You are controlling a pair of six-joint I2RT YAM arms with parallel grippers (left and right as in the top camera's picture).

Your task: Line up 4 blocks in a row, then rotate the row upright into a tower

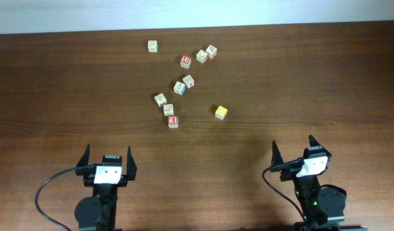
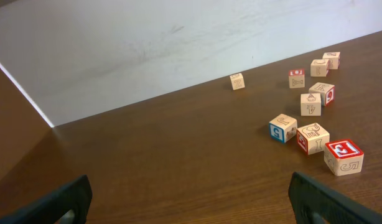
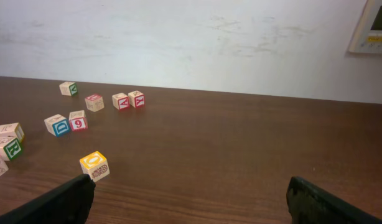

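Dark brown wooden table (image 1: pixel 325 77), white wall (image 3: pixel 241 43) behind it. Ten small pale-wood alphabet blocks (image 1: pixel 169 109) are scattered on the far middle of the table. All sit flat, none stacked, none held. They look alike, so I can't tell which four are the ones to rotate.

Overhead layout:
- The lone pale cube (image 1: pixel 152 45) is farthest back on the left, apart from the others.
- The back red-topped cube (image 1: pixel 186 60) sits to its right.
- Next come the first pale back cube (image 1: pixel 201 56) and the second pale back cube (image 1: pixel 212 51), close together and stepping away to the right. I can't tell if they touch.
- Nearer, the red-sided cube (image 1: pixel 189 81) and the blue-edged cube (image 1: pixel 179 87) sit corner to corner.
- Nearer still is a short diagonal run: the pale left cube (image 1: pixel 160 99), then a pale cube just beside it, then the near red-topped cube (image 1: pixel 172 120) with a white letter, closest to the arms.
- The yellow-topped cube (image 1: pixel 221 112) sits alone to the right of that run, clearly apart.

The left gripper (image 1: pixel 108 149) is at the near edge, black fingers spread wide, nothing between them, well short of the cubes. The right gripper (image 1: pixel 292 142) is also at the near edge, fingers spread wide and empty, well apart from the yellow-topped cube. In each wrist view only the two finger ends show, at the bottom corners. The whole cluster lies ahead of both arms, nearer the left arm's side than the right's.
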